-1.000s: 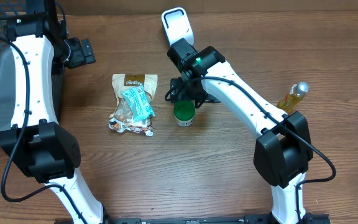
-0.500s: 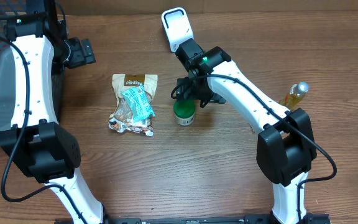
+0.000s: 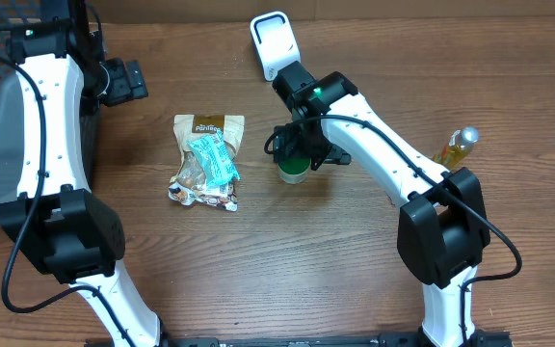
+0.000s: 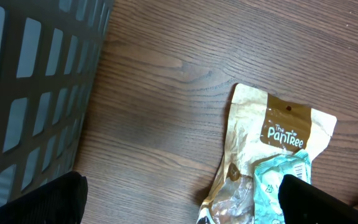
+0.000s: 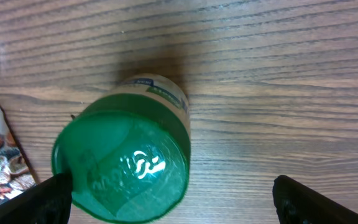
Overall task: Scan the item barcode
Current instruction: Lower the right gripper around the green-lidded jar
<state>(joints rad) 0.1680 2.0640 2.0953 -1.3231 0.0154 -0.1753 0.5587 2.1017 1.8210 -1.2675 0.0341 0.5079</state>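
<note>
The right end effector [image 5: 182, 202] hangs over the green-lidded round jar [image 5: 126, 165] on the brown wooden table [image 5: 278, 74], its fingers spread wide either side and the left one pushing against it. Farther left, the left end effector [image 4: 182, 202] is parted too, near a tan snack pouch [image 4: 272, 143].

The overhead camera looks straight down on the whole table [image 3: 258, 270] from well above. The left wrist camera faces down at close range, sharing the snack bag [image 4: 272, 155] and the basket [image 4: 42, 93] wall with the overhead view. The right wrist camera faces down, closer still, sharing the green-lidded jar [image 5: 124, 167].
</note>
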